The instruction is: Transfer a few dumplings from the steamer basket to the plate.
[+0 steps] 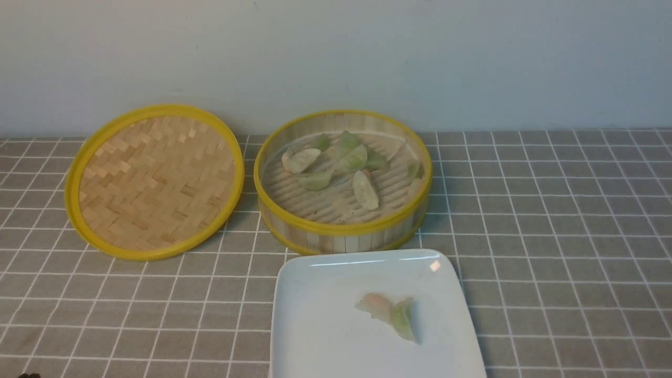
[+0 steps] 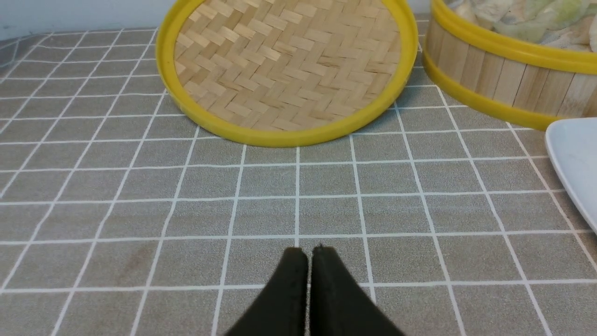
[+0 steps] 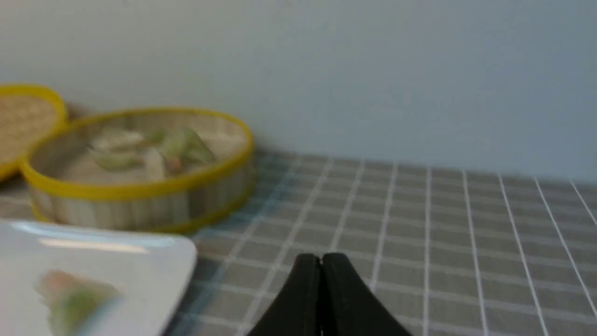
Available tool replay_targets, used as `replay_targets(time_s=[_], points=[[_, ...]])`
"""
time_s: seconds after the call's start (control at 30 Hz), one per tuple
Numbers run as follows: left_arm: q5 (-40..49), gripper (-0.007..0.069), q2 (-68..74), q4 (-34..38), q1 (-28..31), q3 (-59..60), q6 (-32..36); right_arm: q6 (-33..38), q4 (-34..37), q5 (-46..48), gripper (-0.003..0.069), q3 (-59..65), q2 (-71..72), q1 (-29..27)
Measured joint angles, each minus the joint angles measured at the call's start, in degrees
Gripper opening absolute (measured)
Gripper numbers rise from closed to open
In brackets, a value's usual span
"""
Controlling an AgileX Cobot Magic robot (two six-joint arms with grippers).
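The steamer basket [image 1: 341, 231] stands at the back middle of the table with several pale green and whitish dumplings [image 1: 349, 160] on its slat floor. In front of it lies the white plate [image 1: 315, 325], holding a pinkish dumpling [image 1: 374, 305] and a green dumpling [image 1: 404, 318] side by side. Neither arm shows in the front view. My left gripper [image 2: 309, 254] is shut and empty over bare cloth, short of the lid and left of the plate [image 2: 576, 163]. My right gripper [image 3: 321, 259] is shut and empty over the cloth, to the right of the plate [image 3: 140, 261] and the basket [image 3: 140, 205].
The flat woven bamboo lid [image 1: 155, 181] with a yellow rim lies left of the basket, leaning toward the wall. A grey tablecloth [image 1: 551, 236] with a white grid covers the table. A pale wall [image 1: 472, 63] runs right behind the basket and lid.
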State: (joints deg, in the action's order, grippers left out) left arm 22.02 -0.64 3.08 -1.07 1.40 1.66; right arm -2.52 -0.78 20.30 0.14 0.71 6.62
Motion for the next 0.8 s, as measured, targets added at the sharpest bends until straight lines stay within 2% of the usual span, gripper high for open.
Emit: replay_targets(time_s=[0.17,0.8], points=[[0.0,-0.0005,0.0,0.0,0.0,0.0,0.0,0.0,-0.5,1.5,-0.0015,1.1,0.0,-3.6],[0.0,-0.0005,0.0,0.0,0.0,0.0,0.1,0.0,-0.5,1.5,-0.0015,1.1,0.0,-3.7]])
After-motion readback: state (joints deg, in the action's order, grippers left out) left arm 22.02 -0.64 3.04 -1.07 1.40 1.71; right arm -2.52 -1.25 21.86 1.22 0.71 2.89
